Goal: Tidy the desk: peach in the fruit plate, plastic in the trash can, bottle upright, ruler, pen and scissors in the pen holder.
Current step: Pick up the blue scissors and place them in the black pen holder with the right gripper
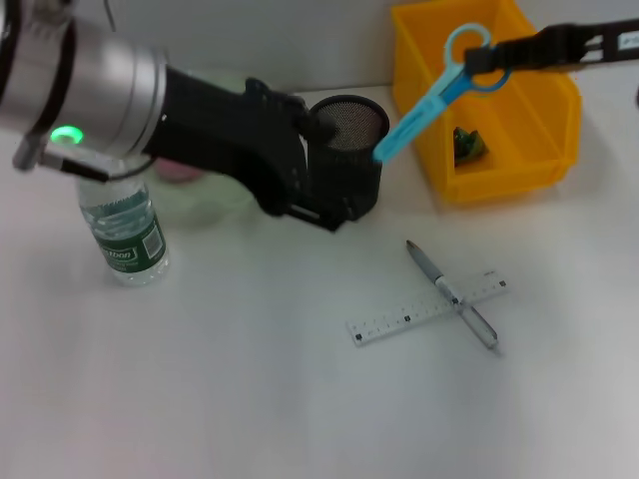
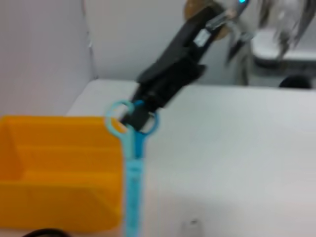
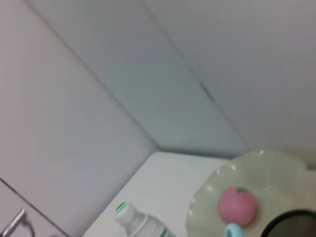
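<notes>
Blue scissors (image 1: 431, 95) hang diagonally, tip toward pen holder (image 1: 348, 150).

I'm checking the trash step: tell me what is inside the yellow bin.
In the head view, a crumpled green piece lies in the yellow bin. The blue scissors cross its rear part, hiding whatever lies beneath them.

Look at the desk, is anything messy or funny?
Yes. The pen lies crossed over the ruler on the desk, not in the pen holder. The scissors hang tilted from the right tool, tip at the holder's rim.
</notes>
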